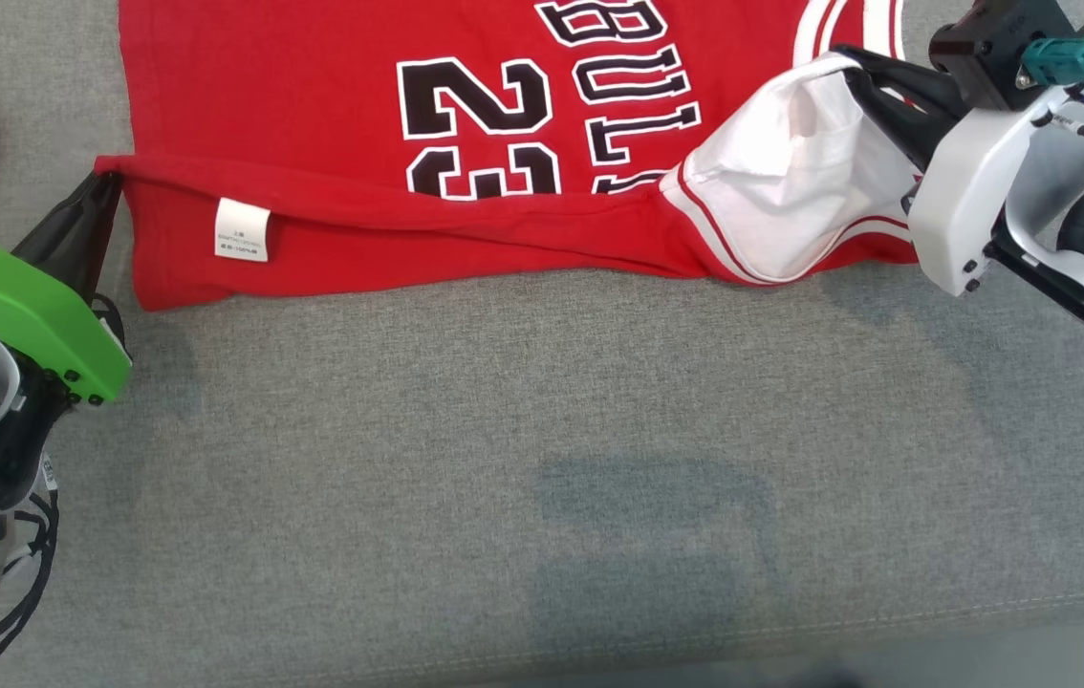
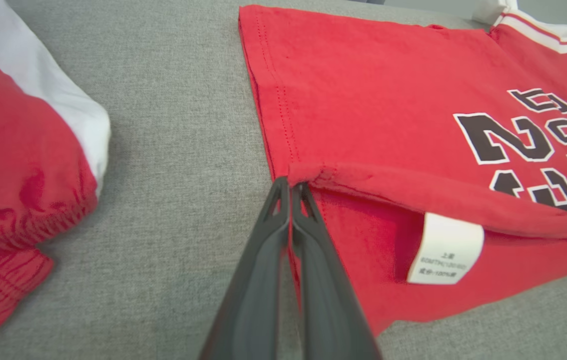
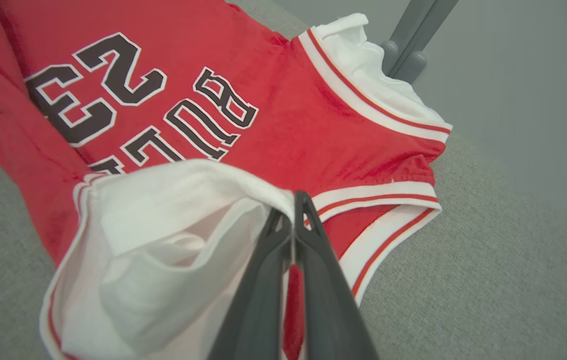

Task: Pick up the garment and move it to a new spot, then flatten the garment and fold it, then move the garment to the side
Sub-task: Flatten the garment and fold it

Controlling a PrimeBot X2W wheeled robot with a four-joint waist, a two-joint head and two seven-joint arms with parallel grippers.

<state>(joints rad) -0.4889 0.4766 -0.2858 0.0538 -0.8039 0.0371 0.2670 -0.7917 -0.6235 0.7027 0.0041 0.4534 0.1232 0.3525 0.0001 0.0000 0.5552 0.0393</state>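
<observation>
The red cloth jersey with a black 23 [image 1: 313, 96] lies on the grey cloth surface [image 1: 542, 430], at 12 o'clock in the head view. The left gripper [image 1: 107, 182], at 9 o'clock, pinches its hem corner tight. The right gripper [image 1: 853, 57], at 2 o'clock, pinches the white part by its armhole. A small white tag [image 1: 242, 229] shows on the folded-over side.

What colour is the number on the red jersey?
Jersey number: black, white outline; head view best.
</observation>
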